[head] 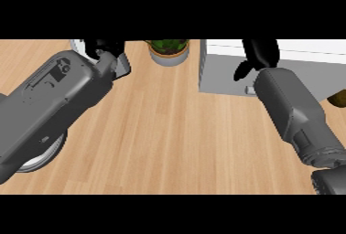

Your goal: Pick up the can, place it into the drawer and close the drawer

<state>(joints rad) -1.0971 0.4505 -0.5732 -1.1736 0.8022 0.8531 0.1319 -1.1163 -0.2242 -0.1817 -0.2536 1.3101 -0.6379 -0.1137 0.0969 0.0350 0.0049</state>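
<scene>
No can shows anywhere in the head view. The drawer (223,75) is a grey box with a white rim at the back right, and it stands pulled out over the counter. My right hand (262,52) hangs over the drawer's front part, its fingers pointing away and fairly straight, the thumb spread off to the left. Nothing shows between thumb and fingers. At the back left, my left hand (103,47) rests with relaxed fingers, partly cut off by the view's upper edge. Both grey forearms cover much of the counter.
A potted plant (167,49) stands at the back, between the two hands. A grey-white plate (42,157) lies under my left forearm at the lower left. A pale grey object (123,67) sits beside my left wrist. Something brown (338,98) pokes in at the right edge.
</scene>
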